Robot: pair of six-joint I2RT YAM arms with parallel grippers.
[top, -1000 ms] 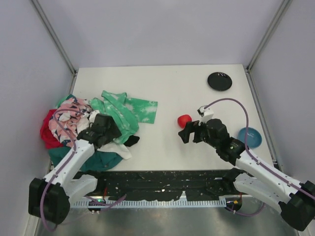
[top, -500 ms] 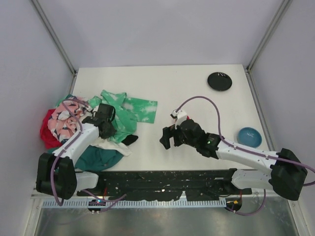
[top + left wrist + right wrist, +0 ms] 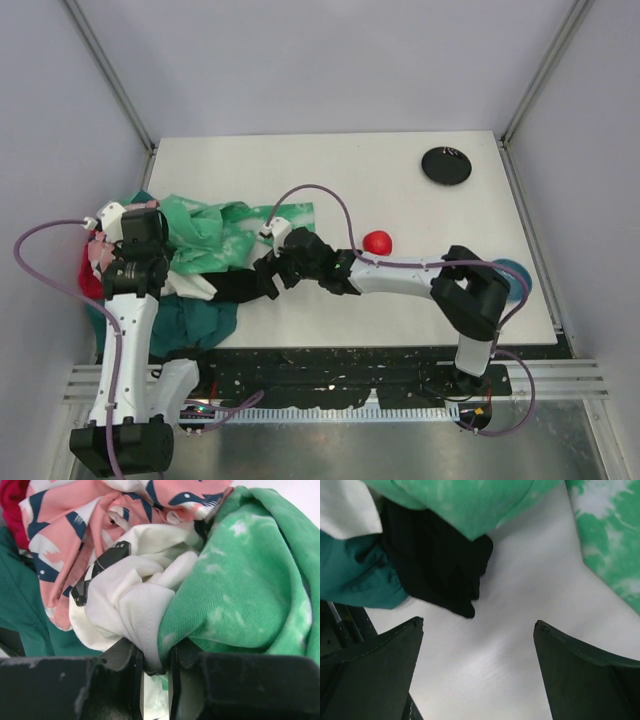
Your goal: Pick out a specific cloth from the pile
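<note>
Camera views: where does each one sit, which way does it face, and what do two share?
Top external: above, behind the bases, looking down on the table; both arms show.
Left wrist: on the left wrist, facing the pile; left fingers pinch folds.
Right wrist: on the right wrist, facing the table; the cloth lies beyond open right fingers.
Shared: top and right wrist both show the cloth.

The black cloth [image 3: 435, 560] is showing a broad stretch, only its edges lying hidden under the green tie-dye cloth [image 3: 470, 500] and teal cloth [image 3: 355, 570]; the left gripper [image 3: 156, 665] is burying its tips in white cloth [image 3: 135, 600] folds; the right arm [image 3: 400, 275] is covering part of the blue bowl [image 3: 520, 278]; the wrist view's lower edge is cutting off the right gripper [image 3: 477, 624].
</note>
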